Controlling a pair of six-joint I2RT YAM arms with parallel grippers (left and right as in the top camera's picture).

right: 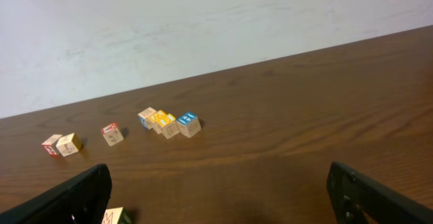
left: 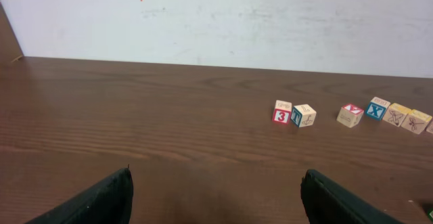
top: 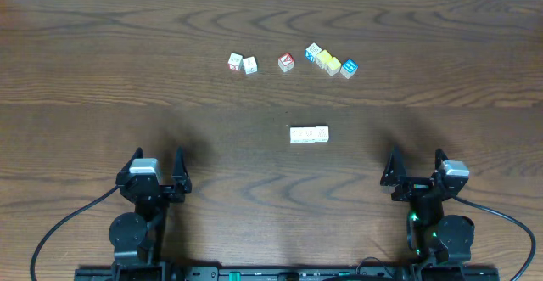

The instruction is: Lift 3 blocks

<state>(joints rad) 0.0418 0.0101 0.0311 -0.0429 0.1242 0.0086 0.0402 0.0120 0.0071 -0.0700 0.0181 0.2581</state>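
Blocks, 3 in a row; left gripper and right gripper wide-jawed, empty.

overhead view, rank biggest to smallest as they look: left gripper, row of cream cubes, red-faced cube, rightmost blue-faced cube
1. black two-finger left gripper
2. row of three cream-white wooden cubes
3. red-faced wooden cube and blue-faced wooden cube: alike, no ranking
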